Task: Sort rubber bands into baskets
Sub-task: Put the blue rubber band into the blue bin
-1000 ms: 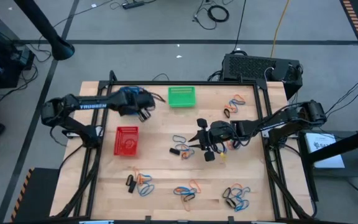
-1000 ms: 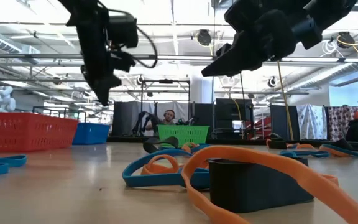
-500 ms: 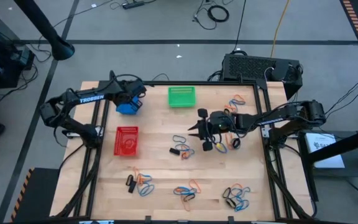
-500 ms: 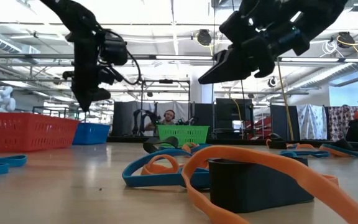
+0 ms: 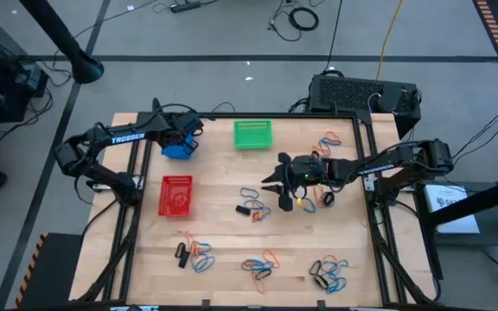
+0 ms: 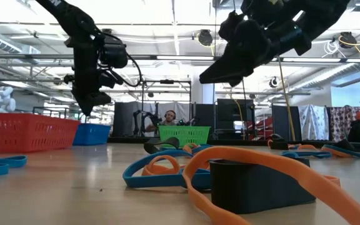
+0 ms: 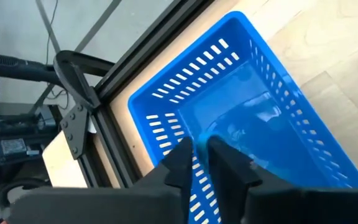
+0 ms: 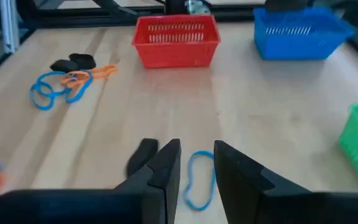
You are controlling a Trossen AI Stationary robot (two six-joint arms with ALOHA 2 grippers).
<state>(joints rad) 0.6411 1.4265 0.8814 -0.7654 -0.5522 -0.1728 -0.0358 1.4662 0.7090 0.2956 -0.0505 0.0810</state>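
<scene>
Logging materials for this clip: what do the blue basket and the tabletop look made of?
The blue basket looks like moulded plastic: uniform colour, slotted walls, and a faint sheen on its floor. The tabletop looks like pale wood in joined strips, with visible grain and seams and a smooth, fairly matte finish; solid wood or veneer cannot be told.

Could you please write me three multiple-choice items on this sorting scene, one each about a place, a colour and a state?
1. Where is the left gripper?
A. over the blue basket
B. over the red basket
C. beside the green basket

2. What colour is the rubber band lying just ahead of the right gripper?
A. orange
B. blue
C. black

3. What does the right gripper hold?
A. a basket
B. a cable
C. nothing visible

Answers:
1 A: the left wrist view looks straight down into the blue basket.
2 B: the right wrist view shows a blue loop on the wood.
3 C: its fingers stand apart with only the table and the blue band lying on it showing between them.
</scene>
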